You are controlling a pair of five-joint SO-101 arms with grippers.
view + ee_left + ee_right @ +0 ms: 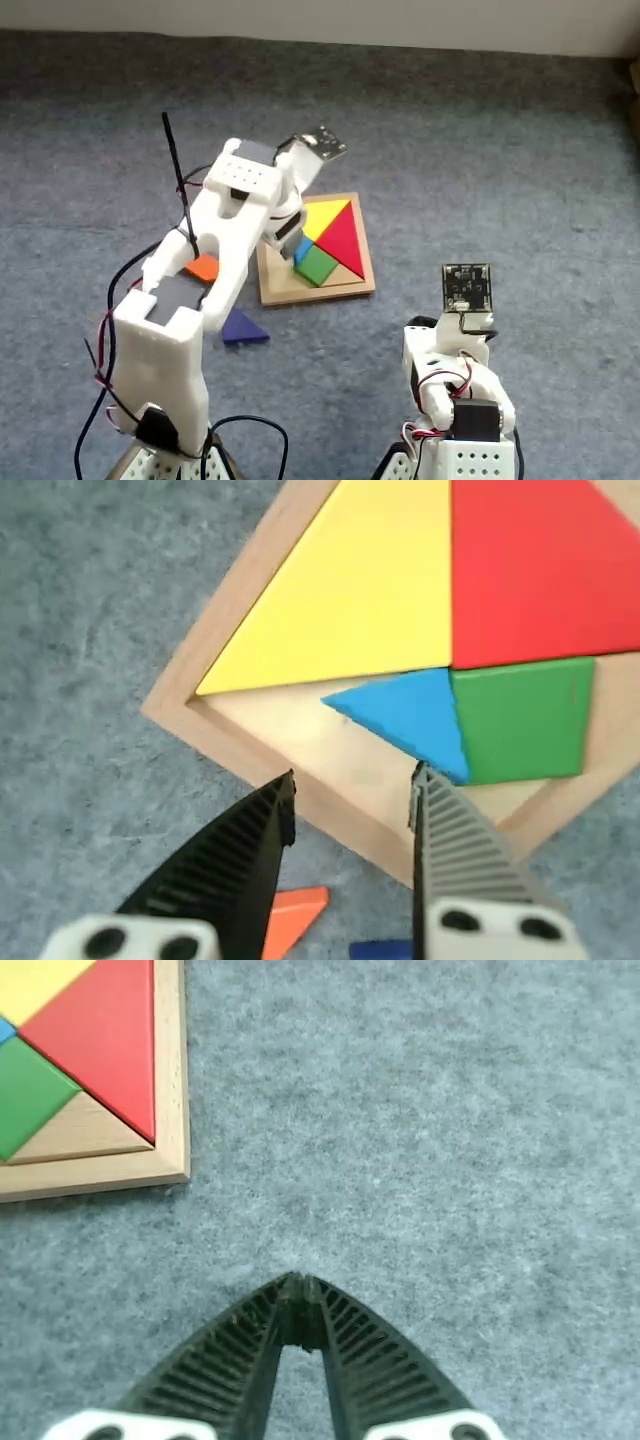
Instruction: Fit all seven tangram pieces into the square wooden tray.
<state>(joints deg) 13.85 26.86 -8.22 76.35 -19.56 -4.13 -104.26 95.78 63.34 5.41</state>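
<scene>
The square wooden tray (366,285) (190,715) (170,1080) lies mid-table and holds a yellow triangle (320,217) (360,590), a red triangle (343,240) (540,570) (100,1040), a green square (318,265) (525,720) (25,1095) and a light blue triangle (410,715). My left gripper (352,785) hangs open just above the tray's left side, nothing between its fingers. An orange piece (203,267) (292,915) and a dark blue triangle (243,329) lie on the carpet outside the tray. My right gripper (298,1295) is shut and empty, over bare carpet right of the tray.
Grey carpet covers the table. The left arm's white body (215,260) stretches over the orange piece toward the tray. The right arm (455,390) stands folded at the front right. A black cable (175,170) rises beside the left arm.
</scene>
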